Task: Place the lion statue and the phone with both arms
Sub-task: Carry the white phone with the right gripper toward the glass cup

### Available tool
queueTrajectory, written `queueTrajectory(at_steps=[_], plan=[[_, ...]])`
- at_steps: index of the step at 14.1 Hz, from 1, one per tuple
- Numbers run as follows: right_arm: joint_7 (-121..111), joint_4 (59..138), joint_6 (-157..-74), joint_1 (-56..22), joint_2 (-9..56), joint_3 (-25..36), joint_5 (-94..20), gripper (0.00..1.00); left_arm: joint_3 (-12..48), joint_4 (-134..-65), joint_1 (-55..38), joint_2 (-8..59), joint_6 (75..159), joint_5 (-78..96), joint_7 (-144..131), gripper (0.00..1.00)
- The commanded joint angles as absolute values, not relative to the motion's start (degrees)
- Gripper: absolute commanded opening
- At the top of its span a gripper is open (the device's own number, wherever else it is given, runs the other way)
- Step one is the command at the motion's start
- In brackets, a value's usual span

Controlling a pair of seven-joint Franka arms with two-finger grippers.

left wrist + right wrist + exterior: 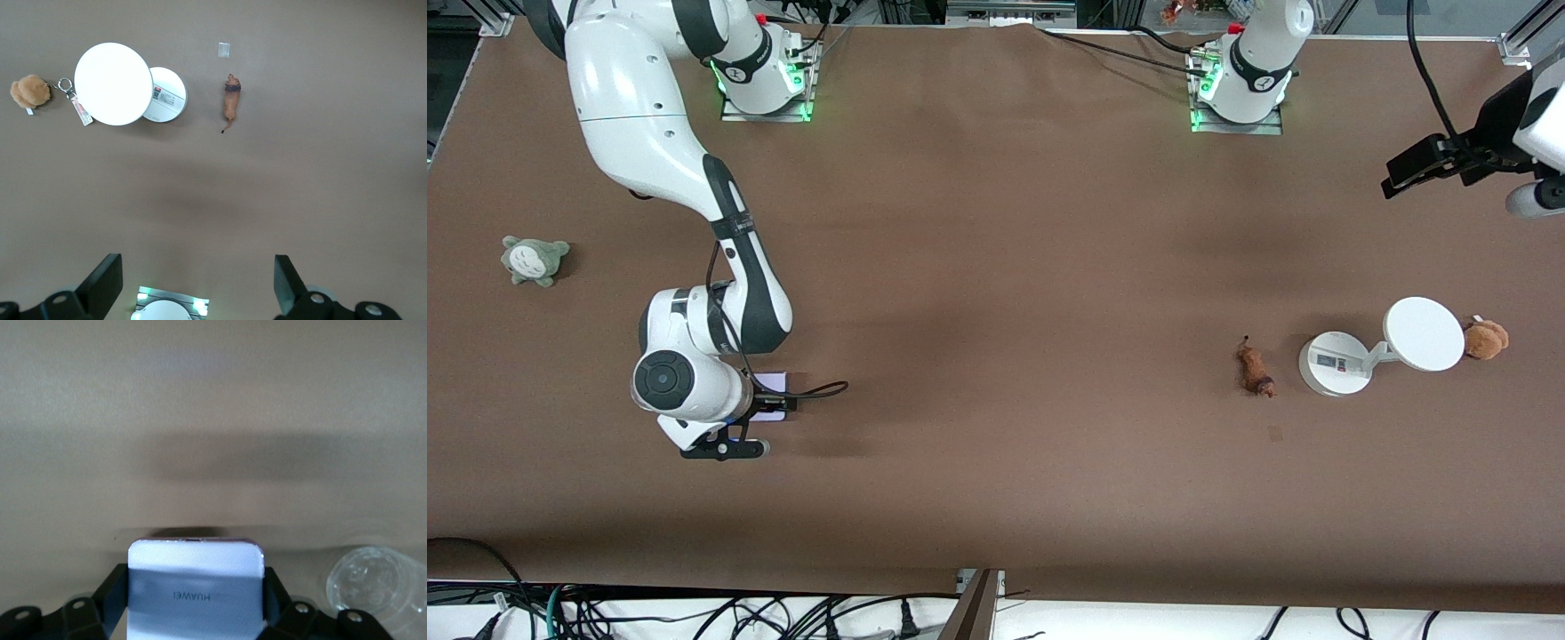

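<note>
The phone [193,563] is pale lavender-white, flat, with a brand name on it. My right gripper [195,590] is shut on it, one black finger against each long side, low over the table toward the right arm's end. In the front view only a corner of the phone [774,382] shows under the right wrist. The lion statue [1255,368] lies on the table beside a white stand, toward the left arm's end. My left gripper [197,283] is open and empty, high above the table, with the lion statue [231,100] well apart from it.
The white stand has a round base [1332,363] and a disc [1424,333]. A tan plush [1485,339] with a keyring lies beside the disc. A grey-green plush [534,259] sits at the right arm's end. A clear plastic cup [377,583] stands beside the phone.
</note>
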State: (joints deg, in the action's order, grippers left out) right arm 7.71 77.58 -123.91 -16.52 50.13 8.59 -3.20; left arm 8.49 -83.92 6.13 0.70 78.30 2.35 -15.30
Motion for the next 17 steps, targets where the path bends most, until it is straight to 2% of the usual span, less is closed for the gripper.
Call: queueTrajectory(at_steps=[1, 7, 8, 9, 10, 11, 12, 14, 17], plan=[[7.3, 79.3, -125.9, -16.3, 49.3, 8.5, -3.2, 0.28, 8.7, -84.7, 7.8, -0.6, 77.5, 4.2, -14.6, 1.0], [7.1, 79.3, -126.6, -16.3, 49.7, 9.1, -1.9, 0.3, 9.3, -84.8, 7.7, -0.5, 77.7, 3.3, -14.9, 1.0], [7.3, 79.3, -126.6, -16.3, 49.7, 9.1, -1.9, 0.39, 9.2, -84.7, 7.7, -0.5, 77.7, 3.3, -14.9, 1.0], [7.3, 79.3, -126.6, -16.3, 49.7, 9.1, -1.8, 0.53, 9.2, -84.8, 7.7, -0.5, 77.7, 3.3, -14.9, 1.0], [7.3, 79.2, -126.6, -16.4, 49.7, 9.1, -1.9, 0.81, 9.2, -84.9, 7.7, -0.4, 77.8, 3.2, -14.7, 1.0], [7.3, 79.1, -126.5, -17.0, 49.6, 9.2, -1.8, 0.95, 9.1, -85.0, 7.7, -0.3, 78.1, 3.2, -14.6, 1.0], [7.2, 78.8, -126.5, -17.5, 49.4, 9.2, -1.9, 0.99, 9.1, -85.1, 7.7, 0.1, 79.0, 3.2, -14.6, 1.0], [6.9, 78.3, -125.7, -18.3, 48.2, 9.2, -1.6, 1.0, 9.2, -86.5, 7.6, 0.4, 81.0, 3.2, -14.6, 1.0], [6.9, 77.5, -121.9, -19.7, 44.5, 9.1, 2.4, 1.0, 6.0, -89.9, 3.0, -0.2, 84.1, 0.8, -14.4, 1.0]])
